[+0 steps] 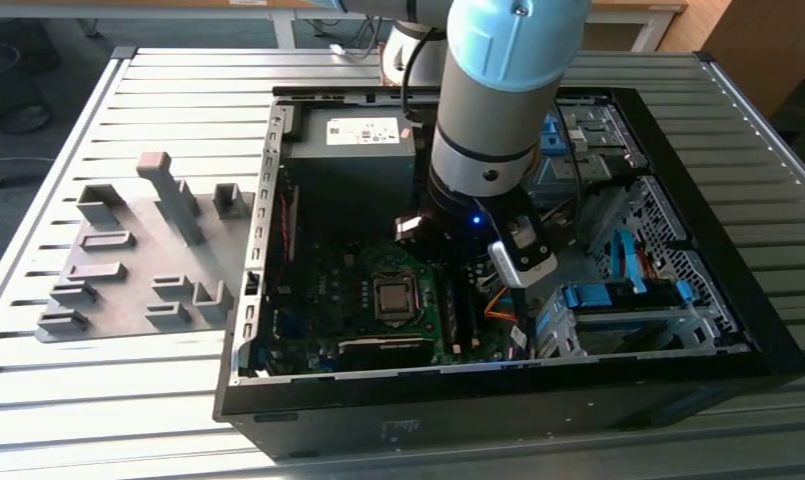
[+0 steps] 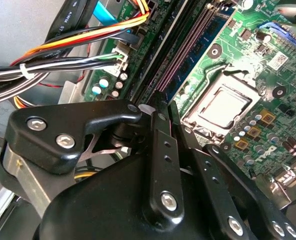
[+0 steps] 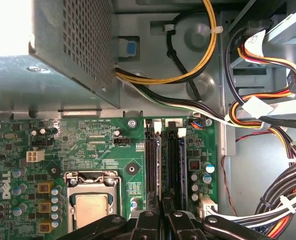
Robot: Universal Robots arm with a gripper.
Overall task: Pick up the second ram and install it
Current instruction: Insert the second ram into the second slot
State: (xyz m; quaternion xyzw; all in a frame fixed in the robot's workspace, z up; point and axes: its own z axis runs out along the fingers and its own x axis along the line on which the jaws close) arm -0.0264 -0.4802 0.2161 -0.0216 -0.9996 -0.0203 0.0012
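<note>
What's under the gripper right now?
The gripper hangs over the motherboard's memory slots, beside the CPU socket, inside the open computer case. A ram stick stands edge-up in a slot there. The slot ends nearest the fingers are covered by them.

Exterior overlooks case (image 1: 722, 330); wrist views hug motherboard (image 3: 103, 140).

holder tray (image 1: 135, 255) on table, exterior view's left of case (image 1: 722, 330) | motherboard (image 1: 329, 295) inside case
</note>
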